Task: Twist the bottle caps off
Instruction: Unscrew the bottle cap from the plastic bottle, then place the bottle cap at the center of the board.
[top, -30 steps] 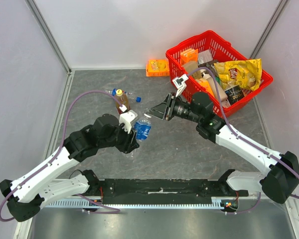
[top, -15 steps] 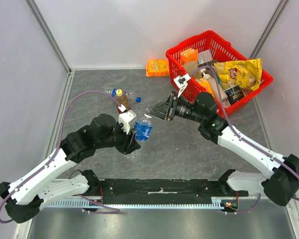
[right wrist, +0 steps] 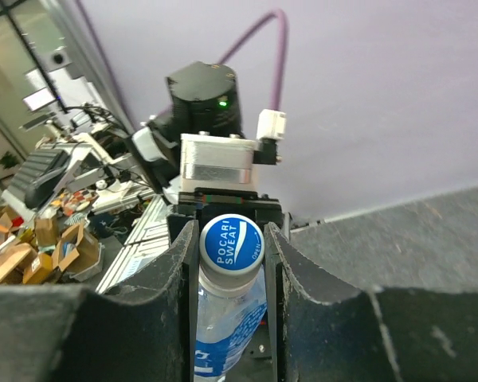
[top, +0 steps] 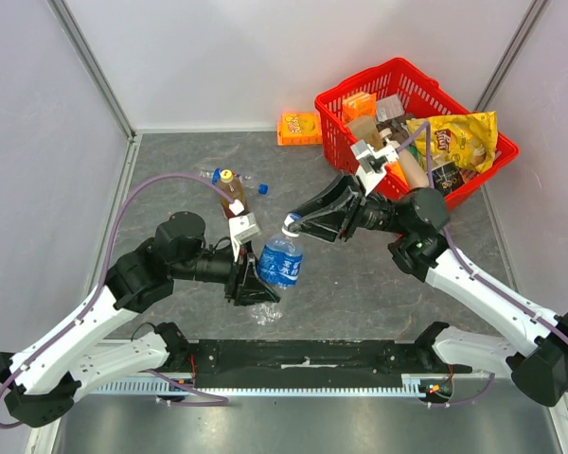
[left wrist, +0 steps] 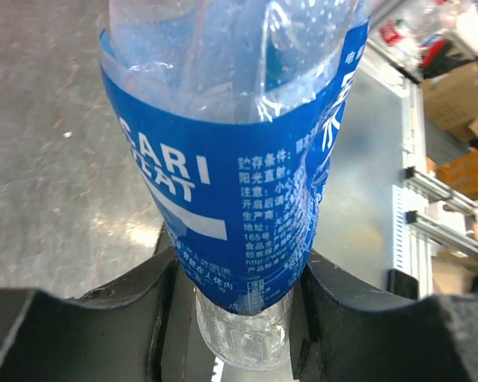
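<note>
We hold the clear bottle (left wrist: 239, 199) with the blue label off the table (top: 350, 284), tilted, so that both arms can work on it at once. The left gripper (left wrist: 239, 314) sits at the bottle's lower end. Its jaws are drawn in narrow and clamped on the label's bottom edge and the bare plastic below it. We judge that this grip is there to stop the body turning.

At the bottle's other end is its white-and-blue cap (right wrist: 232, 243). The right gripper (right wrist: 231, 231) faces it head-on, one finger pressed to each side of the cap's rim. The jaws are closed on the cap and in line with the bottle's axis, which seems the right pose for twisting it off. The cap is not yet off.

Beyond the held bottle, the amber bottle (top: 234, 194) stands upright on the table with its yellow cap (top: 226, 175) on. A small blue cap (top: 263, 188) shows just beside it, on the end of a clear bottle lying on its side. Farthest from the held bottle, the red basket (top: 357, 77) of packets plays no part here.
</note>
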`<act>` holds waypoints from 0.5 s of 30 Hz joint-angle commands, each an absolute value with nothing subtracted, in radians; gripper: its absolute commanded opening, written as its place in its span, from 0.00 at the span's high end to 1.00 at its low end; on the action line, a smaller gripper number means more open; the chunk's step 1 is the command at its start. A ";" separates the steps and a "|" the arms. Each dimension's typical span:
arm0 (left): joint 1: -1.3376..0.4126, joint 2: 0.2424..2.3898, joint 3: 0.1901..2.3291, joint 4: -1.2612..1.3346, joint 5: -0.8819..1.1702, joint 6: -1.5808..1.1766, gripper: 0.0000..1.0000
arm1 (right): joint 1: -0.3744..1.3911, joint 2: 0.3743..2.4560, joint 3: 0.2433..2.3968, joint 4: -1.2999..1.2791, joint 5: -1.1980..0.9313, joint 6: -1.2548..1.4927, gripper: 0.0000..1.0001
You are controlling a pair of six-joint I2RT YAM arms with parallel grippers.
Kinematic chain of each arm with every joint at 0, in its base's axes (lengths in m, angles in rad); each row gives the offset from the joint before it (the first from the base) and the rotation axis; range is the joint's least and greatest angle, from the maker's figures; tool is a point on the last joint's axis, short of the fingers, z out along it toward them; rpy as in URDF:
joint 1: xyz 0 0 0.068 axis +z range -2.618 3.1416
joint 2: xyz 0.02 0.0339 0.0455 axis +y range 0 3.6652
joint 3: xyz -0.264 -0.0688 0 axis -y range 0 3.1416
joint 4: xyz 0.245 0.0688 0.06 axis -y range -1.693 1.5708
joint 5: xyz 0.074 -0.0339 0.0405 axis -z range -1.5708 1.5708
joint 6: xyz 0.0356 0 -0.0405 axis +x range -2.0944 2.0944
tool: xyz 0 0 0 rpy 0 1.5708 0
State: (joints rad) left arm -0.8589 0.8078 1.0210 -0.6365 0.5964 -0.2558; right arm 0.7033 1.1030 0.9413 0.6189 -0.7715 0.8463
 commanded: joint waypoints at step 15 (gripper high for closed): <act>-0.864 0.749 1.014 -0.324 1.028 -0.437 0.98 | 0.712 1.089 0.917 1.247 -0.937 1.129 1.00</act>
State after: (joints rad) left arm -0.8642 0.7563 1.0084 -0.4320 0.9104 -0.3946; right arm 0.7120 1.1011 0.9104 1.1172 -0.9112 1.0679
